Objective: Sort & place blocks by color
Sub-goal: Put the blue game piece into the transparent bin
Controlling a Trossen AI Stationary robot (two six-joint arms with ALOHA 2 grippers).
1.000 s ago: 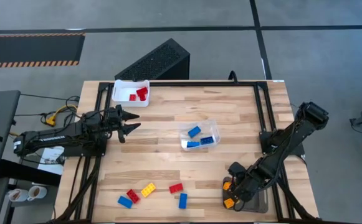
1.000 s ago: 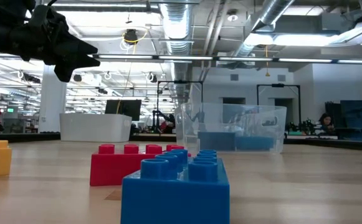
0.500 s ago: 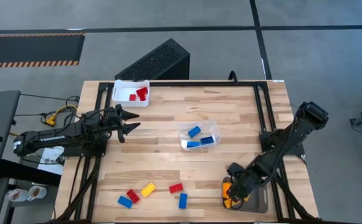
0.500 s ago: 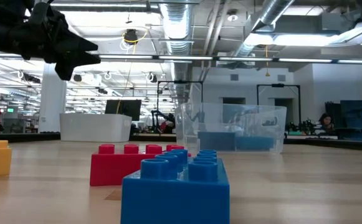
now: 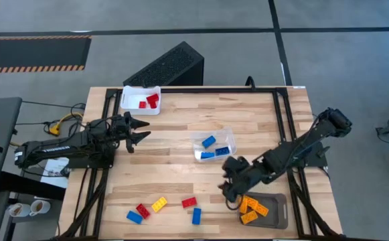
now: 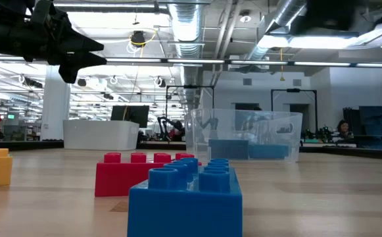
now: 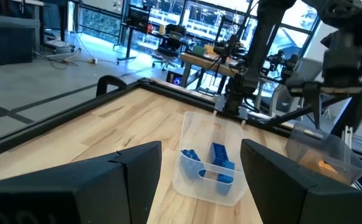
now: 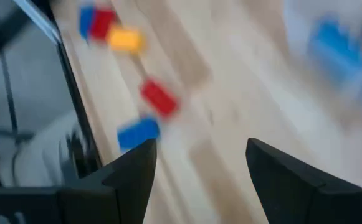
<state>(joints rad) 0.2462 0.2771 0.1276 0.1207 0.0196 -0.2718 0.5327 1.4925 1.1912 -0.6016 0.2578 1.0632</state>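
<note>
Five loose blocks lie flat near the table's near edge: a blue one [image 5: 134, 217], a red one [image 5: 142, 211], a yellow one [image 5: 159, 204], a second red [image 5: 189, 202] and a second blue [image 5: 196, 215]. In the blurred right wrist view the red block [image 8: 159, 98] and blue block [image 8: 138, 132] lie ahead of the fingers. My right gripper [image 5: 229, 189] [image 8: 199, 180] hovers open over bare wood between these blocks and the clear container. My left gripper [image 5: 139, 134] [image 7: 202, 174] [image 6: 79, 49] waits open and raised near the table's left edge.
A clear container [image 5: 214, 146] [image 7: 209, 165] at mid-table holds blue blocks. A white tray [image 5: 140, 99] at the far left corner holds red ones. A grey tray [image 5: 266, 207] at the near right holds orange ones. Bare wood lies between the containers.
My right arm has swung out of the grey tray toward the table's left and slightly toward the far edge. It now hangs over bare wood, and the orange blocks it covered in the tray now show. The left arm has kept still.
</note>
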